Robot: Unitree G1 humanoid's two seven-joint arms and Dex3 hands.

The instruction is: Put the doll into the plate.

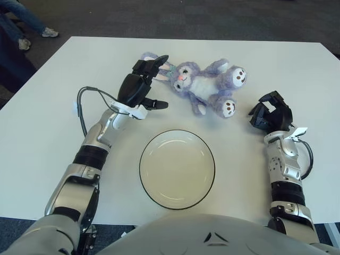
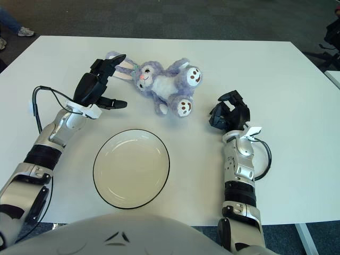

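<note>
A purple plush bunny doll (image 1: 204,85) lies on its back on the white table, ears pointing left, feet to the right. My left hand (image 1: 146,85) is open and raised just left of the doll, its fingers (image 1: 155,64) over the ears and its thumb stretched toward the body. It holds nothing. An empty cream plate (image 1: 177,168) with a dark rim sits in front of the doll, near the table's front edge. My right hand (image 1: 272,115) shows to the right of the doll's feet, fingers curled and holding nothing.
The white table (image 1: 48,106) spreads wide on both sides. A cable (image 1: 85,101) loops off my left forearm. A person's legs and shoes (image 1: 24,42) show on the floor beyond the far left corner.
</note>
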